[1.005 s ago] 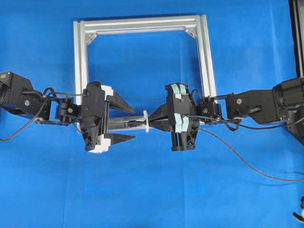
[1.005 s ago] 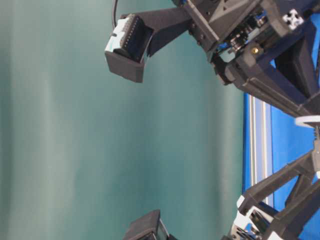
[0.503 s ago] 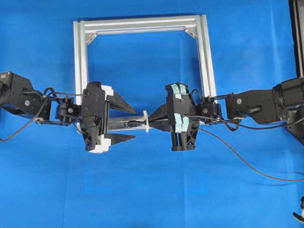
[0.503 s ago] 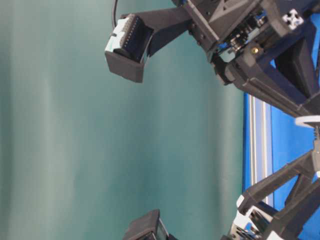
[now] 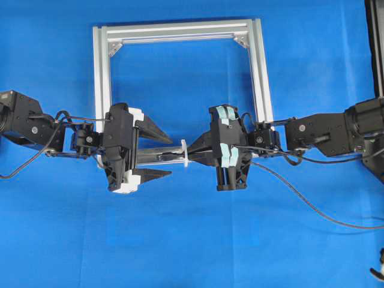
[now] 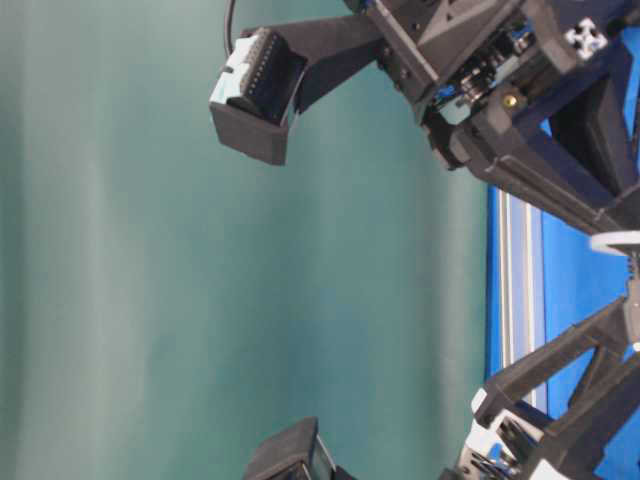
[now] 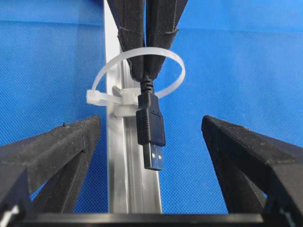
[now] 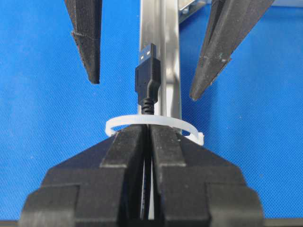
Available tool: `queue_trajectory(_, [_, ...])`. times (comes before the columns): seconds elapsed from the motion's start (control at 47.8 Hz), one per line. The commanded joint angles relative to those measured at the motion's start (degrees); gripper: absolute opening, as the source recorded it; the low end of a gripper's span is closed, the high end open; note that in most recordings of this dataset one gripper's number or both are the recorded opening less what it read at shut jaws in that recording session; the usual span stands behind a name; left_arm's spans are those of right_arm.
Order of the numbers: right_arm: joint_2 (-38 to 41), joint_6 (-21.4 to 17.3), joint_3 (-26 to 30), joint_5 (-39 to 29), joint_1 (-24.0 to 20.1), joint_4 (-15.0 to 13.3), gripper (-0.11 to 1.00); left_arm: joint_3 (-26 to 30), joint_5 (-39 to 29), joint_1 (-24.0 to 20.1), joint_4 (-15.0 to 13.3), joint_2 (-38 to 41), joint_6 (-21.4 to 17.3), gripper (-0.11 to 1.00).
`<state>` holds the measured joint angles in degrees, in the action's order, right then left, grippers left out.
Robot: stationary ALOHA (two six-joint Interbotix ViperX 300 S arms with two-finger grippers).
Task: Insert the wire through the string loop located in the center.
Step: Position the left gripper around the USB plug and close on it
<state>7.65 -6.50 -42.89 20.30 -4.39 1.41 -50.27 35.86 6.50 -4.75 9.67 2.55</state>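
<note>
Poking wire (image 7: 150,127) through string loop (image 7: 137,75), clear around.

— What sits between the left gripper's (image 7: 151,156) spread fingers (image 7: 52,151)?
— The wire's (image 7: 150,125) plug, poking through the string loop (image 7: 137,75) toward us, above the silver rail (image 7: 130,179).
— Who holds it?
— The right gripper (image 7: 146,71), at the far side, pinched tight on the wire just behind the loop.
</note>
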Motion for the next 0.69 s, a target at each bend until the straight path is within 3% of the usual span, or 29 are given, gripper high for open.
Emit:
queue_trajectory(0.0, [-0.8,0.1,0.5,0.3,-0.2,0.0,-0.02,0.7,0.3,0.2,0.1,-0.8,0.1,0.92])
queue_trajectory(0.44, [-0.7,0.1,0.4,0.3,-0.1,-0.1,-0.02,0.9,0.0,0.4,0.1,-0.7,0.1,0.89])
queue_trajectory(0.544, [-0.8,0.1,0.5,0.3,-0.1,-0.1,-0.02,1.0,-0.3,0.4,0.0,-0.8,0.0,0.69])
queue_trajectory(0.67, [-0.8,0.1,0.4,0.2,-0.2,0.0,-0.02,0.8,0.5,0.3,0.1,-0.7,-0.1,0.30])
